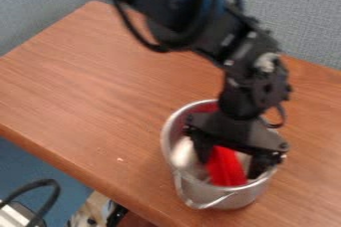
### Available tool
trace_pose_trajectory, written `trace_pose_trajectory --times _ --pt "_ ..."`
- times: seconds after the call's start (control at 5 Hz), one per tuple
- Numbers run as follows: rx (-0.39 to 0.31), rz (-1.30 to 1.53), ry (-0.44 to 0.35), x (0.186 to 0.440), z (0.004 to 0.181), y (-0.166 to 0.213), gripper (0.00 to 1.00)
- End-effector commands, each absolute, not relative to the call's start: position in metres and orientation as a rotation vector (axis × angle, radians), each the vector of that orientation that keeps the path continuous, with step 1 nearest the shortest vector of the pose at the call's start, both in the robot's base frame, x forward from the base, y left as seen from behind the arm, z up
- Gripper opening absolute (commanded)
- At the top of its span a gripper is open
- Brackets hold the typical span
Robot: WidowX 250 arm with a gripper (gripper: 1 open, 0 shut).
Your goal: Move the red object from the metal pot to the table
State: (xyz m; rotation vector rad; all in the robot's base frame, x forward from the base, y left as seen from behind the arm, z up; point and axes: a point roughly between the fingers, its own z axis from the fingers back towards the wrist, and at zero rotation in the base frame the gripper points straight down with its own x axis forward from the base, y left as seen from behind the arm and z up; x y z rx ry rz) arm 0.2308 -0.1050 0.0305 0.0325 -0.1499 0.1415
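The metal pot (200,186) stands near the front edge of the table (94,82), at the lower right of the camera view. The red object (228,166) leans upright inside it, and only its upper part shows. My black gripper (234,158) points down into the pot's mouth and is open, with one finger on each side of the red object. The blur hides whether the fingers touch it. The arm hides the back of the pot's rim.
The table's front edge runs diagonally from the left down to the pot, with a drop to the floor beyond it. A dark cable (34,199) lies below that edge at the lower left. A blue-grey wall (300,12) stands behind the table.
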Motion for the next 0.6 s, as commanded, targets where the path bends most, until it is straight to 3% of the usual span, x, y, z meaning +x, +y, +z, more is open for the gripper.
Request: trace_pose_trajectory --times 0.0,0.2,0.4 --pt "0.06 0.152 -0.125 0.222 0.018 -0.106 1.0" --pt "0.065 0.185 -0.115 0.228 0.012 -0.105 0.0" --pt "0.074 0.215 -0.104 0.234 0.007 -0.104 1.0"
